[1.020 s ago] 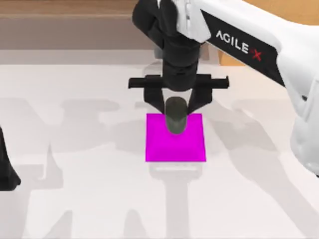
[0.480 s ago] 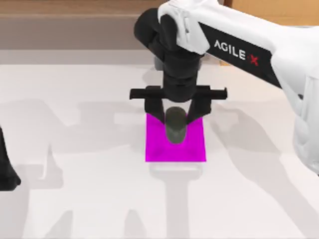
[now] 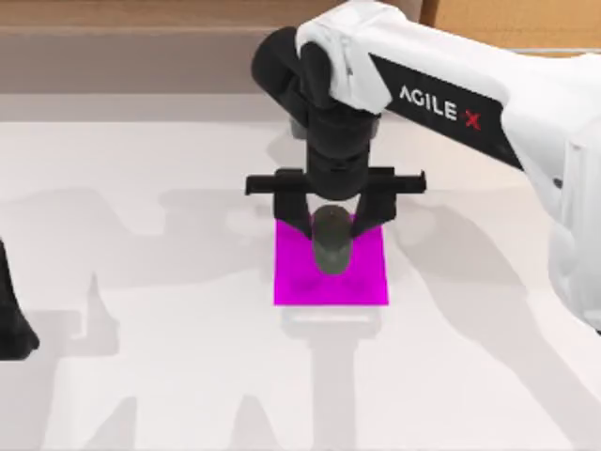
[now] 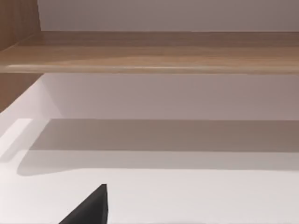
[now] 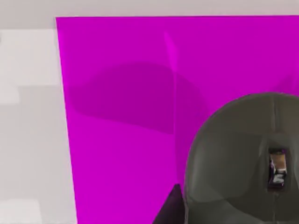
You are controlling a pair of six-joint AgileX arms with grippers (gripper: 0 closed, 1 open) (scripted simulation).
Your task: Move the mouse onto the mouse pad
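The dark grey-olive mouse (image 3: 331, 241) hangs over the far half of the magenta mouse pad (image 3: 296, 282), which lies flat at the table's middle. My right gripper (image 3: 334, 225) reaches down from the back and is shut on the mouse, one black finger on each side of it. In the right wrist view the mouse (image 5: 238, 158) looms close above the mouse pad (image 5: 121, 116) and casts a shadow on it, with a dark fingertip (image 5: 171, 207) beside it. My left arm (image 3: 11, 324) is parked at the table's left edge.
The white table (image 3: 141, 376) spreads wide around the pad on the left, right and front. A wooden ledge (image 3: 131, 19) runs along the back, and a tan box (image 3: 488, 11) stands at the back right.
My right gripper has carried the mouse forward and lower over the pad. The left arm has stayed still.
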